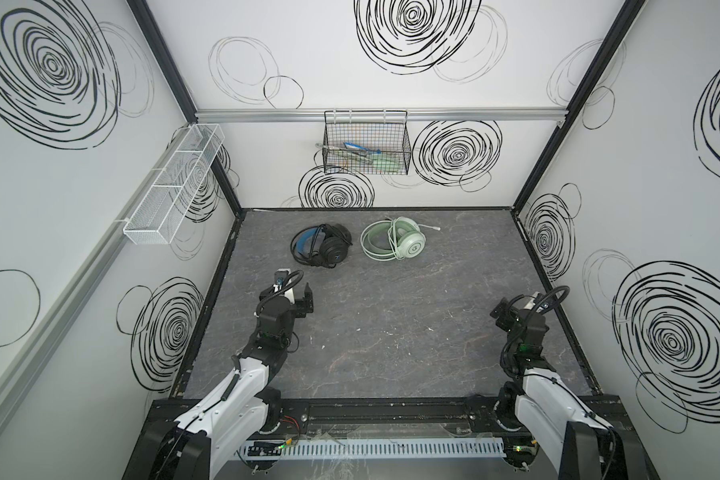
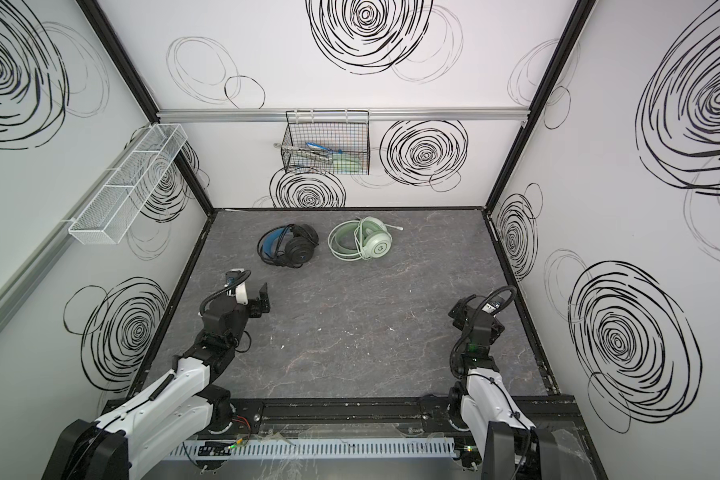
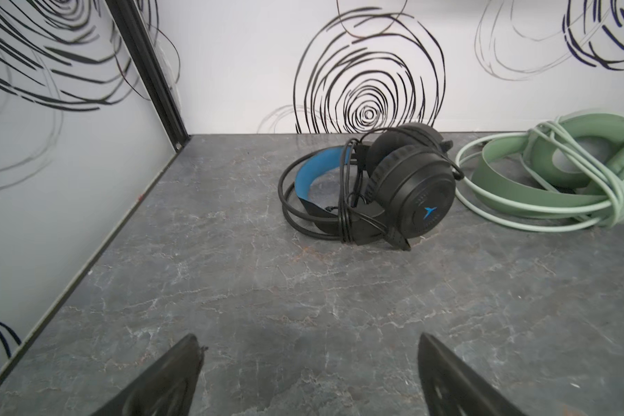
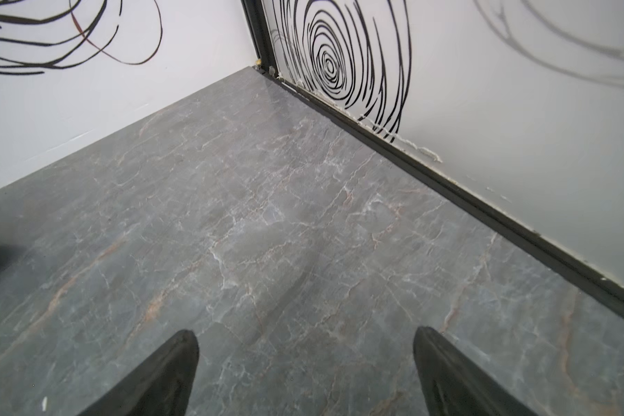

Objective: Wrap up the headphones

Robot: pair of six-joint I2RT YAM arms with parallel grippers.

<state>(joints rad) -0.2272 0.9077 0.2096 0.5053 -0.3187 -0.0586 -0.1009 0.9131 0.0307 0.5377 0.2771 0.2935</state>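
The headphones [image 1: 393, 243] lie on the far part of the table [image 1: 391, 340], well apart from both pincers.

Near edge: a black base rail carries a white slotted cable duct [image 1: 371, 449] and the mounts of both white-and-black arms.

Left pincer [image 3: 308, 340]: jaws spread wide, nothing between them, held above bare table on the left side and aimed at the headsets. Right pincer [image 4: 305, 335]: jaws likewise spread wide and empty, held above bare table beside the right wall.

Surface: the table is a dark grey, marble-patterned sheet with pale veins and a few small white specks. A black frame borders it on all sides.

Far part: the black headset [image 1: 323, 245], with blue headband padding, lies on its side left of centre. In the left wrist view its black cord is looped around the headband and ear cup. The mint-green headset [image 1: 395, 241] lies just beside it on the right, with its pale cord wound around the headband. A thin white piece [image 1: 431, 227] projects from it toward the right wall.

Enclosure: three white walls carry black spiral scribbles, and black posts stand in the rear corners. A white mesh tray [image 1: 175, 183] hangs on the left wall. A black wire basket [image 1: 366, 145] hangs from an aluminium rail on the rear wall and holds items too small to identify.
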